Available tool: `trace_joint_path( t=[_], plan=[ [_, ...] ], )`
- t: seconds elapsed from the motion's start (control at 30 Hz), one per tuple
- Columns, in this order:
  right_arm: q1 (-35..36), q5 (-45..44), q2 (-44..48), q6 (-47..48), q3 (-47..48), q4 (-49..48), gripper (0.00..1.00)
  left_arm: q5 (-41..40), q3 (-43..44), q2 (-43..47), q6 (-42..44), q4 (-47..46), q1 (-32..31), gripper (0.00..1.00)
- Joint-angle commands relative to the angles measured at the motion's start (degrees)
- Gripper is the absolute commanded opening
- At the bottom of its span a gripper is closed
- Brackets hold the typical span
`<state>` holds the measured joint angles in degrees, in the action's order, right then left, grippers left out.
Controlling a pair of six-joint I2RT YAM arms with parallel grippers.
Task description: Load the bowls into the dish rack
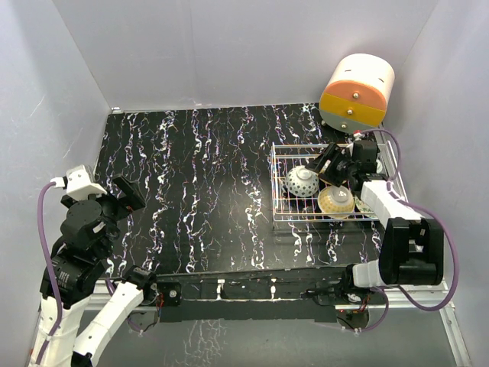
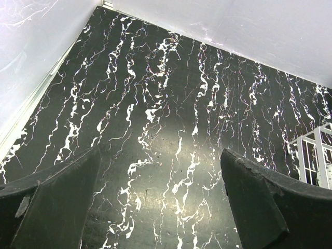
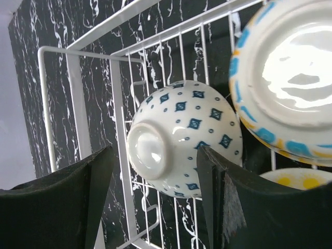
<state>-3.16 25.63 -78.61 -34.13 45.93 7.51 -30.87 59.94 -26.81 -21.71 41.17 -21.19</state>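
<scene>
The wire dish rack stands at the right of the table. In the top view a white bowl with blue dots lies on its side in it, with a yellow-patterned bowl beside it. My right gripper is open just over the rack. In the right wrist view the gripper straddles the dotted bowl, foot toward the camera, apart from the left finger. A blue-and-yellow bowl and a yellow rim sit to its right. My left gripper is open and empty; the left wrist view shows mostly table.
A round cream-orange-yellow drawer unit stands behind the rack at the back right. White walls close in the black marbled table on three sides. A corner of the rack shows at the right edge of the left wrist view.
</scene>
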Motion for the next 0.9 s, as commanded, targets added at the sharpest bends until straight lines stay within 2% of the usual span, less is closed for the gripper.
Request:
trace_joint_path(
  t=[0.0,0.23,0.53,0.7,0.73,0.87],
  plan=[
    [2.55,-0.23,-2.59,0.56,4.07,-2.78,0.68,0.31,-0.07,0.20,-0.19,-0.66,-0.28,0.97],
    [6.23,-0.70,-4.36,-1.03,4.55,-4.84,0.68,0.93,0.79,-0.11,0.37,0.64,-0.26,0.97],
    [8.57,-11.07,5.20,5.30,9.90,3.51,0.68,3.53,0.63,-1.87,0.31,0.40,-0.26,0.97],
    [12.97,-14.37,5.32,11.80,15.90,11.28,0.84,8.23,0.17,-5.32,0.27,-0.22,-0.25,0.97],
    [15.51,-16.07,5.09,12.67,16.82,12.64,0.97,9.29,-0.02,-6.33,0.20,-0.35,-0.25,0.97],
    [23.98,-21.08,4.45,14.14,20.25,15.67,0.99,11.84,-0.65,-10.81,-0.53,-1.09,-0.23,0.97]
  ],
)
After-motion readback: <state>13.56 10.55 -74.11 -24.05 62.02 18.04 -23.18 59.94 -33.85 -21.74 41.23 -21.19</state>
